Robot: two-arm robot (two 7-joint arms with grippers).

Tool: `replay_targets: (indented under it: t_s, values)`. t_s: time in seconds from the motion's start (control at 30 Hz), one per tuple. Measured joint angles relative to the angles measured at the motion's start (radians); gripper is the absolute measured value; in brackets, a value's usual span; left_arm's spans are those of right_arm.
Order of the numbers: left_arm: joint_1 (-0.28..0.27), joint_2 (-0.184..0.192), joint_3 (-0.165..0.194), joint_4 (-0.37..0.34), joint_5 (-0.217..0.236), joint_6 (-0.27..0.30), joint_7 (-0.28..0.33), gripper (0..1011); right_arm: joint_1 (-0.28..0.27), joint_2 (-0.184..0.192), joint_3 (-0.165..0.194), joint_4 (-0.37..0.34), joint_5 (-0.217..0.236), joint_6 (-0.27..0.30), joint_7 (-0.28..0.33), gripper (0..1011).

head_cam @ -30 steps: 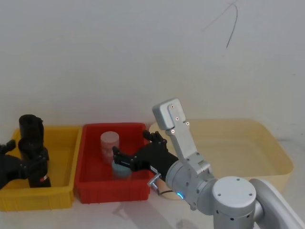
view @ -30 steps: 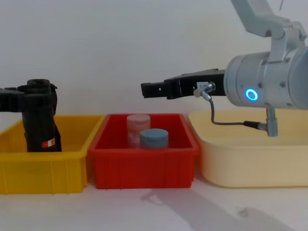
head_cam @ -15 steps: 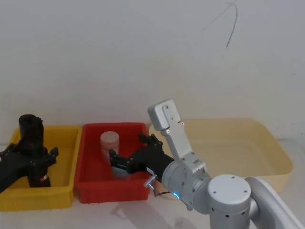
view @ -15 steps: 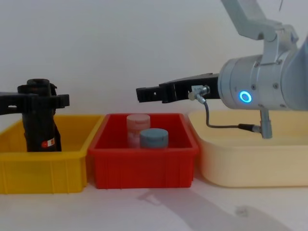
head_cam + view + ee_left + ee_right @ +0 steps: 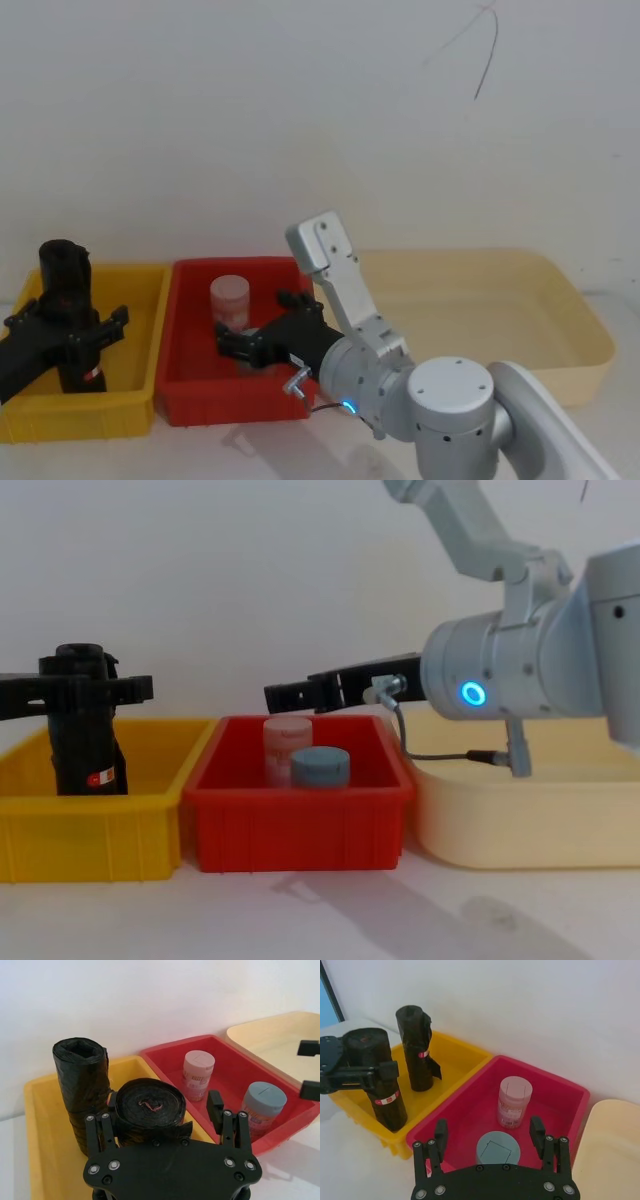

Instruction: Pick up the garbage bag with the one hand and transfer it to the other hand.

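Near field: right gripper (image 5: 488, 1132) hangs over the red bin (image 5: 300, 825). Jaws are spread wide with nothing between them, pointing toward the yellow bin (image 5: 90, 830).

Key relation: from the right gripper, the garbage bag (image 5: 65, 285) lies at about 9 o'clock, across the red bin's width. It stands upright in the yellow bin, long axis vertical, with its red-and-white label low on the side. The left gripper (image 5: 164, 1105) is far nearer and straddles the roll partway down. Its jaws are wide open, with a clear gap on at least one side, so the bag is not yet clamped. Judgement: the left gripper's next move is a close on the bag, then a lift straight up along the axis and a carry toward 3 o'clock.

Farther back: a second black roll (image 5: 82, 1075), with a loose flap, stands at roughly 12 o'clock of the bag and just beside it. Risk: the closing jaw may nudge it.

Counts:
- black rolls: 2
- jars in the red bin: 2, a pink-capped jar (image 5: 515, 1100) and a blue-capped jar (image 5: 495, 1150)
- bins: 3, the third a cream tub (image 5: 520, 820) at the far right
- grippers: 2
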Motion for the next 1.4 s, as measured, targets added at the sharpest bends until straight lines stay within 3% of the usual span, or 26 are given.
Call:
replay_targets:
  t_s: [0.33,0.77,1.4]
  values:
    - [-0.006,-0.002,0.002,0.008,-0.003,-0.001,-0.005,1000,0.039,-0.031,-0.012,0.095,-0.026,-0.005,-0.010,1001]
    - [-0.009,-0.004,0.004,0.012,-0.005,-0.002,-0.007,1000,0.076,-0.046,-0.019,0.185,-0.056,-0.030,-0.014,1001]
    - [-0.010,-0.004,0.004,0.014,-0.006,-0.001,-0.008,1000,0.100,-0.046,-0.022,0.245,-0.077,-0.005,0.013,1002]
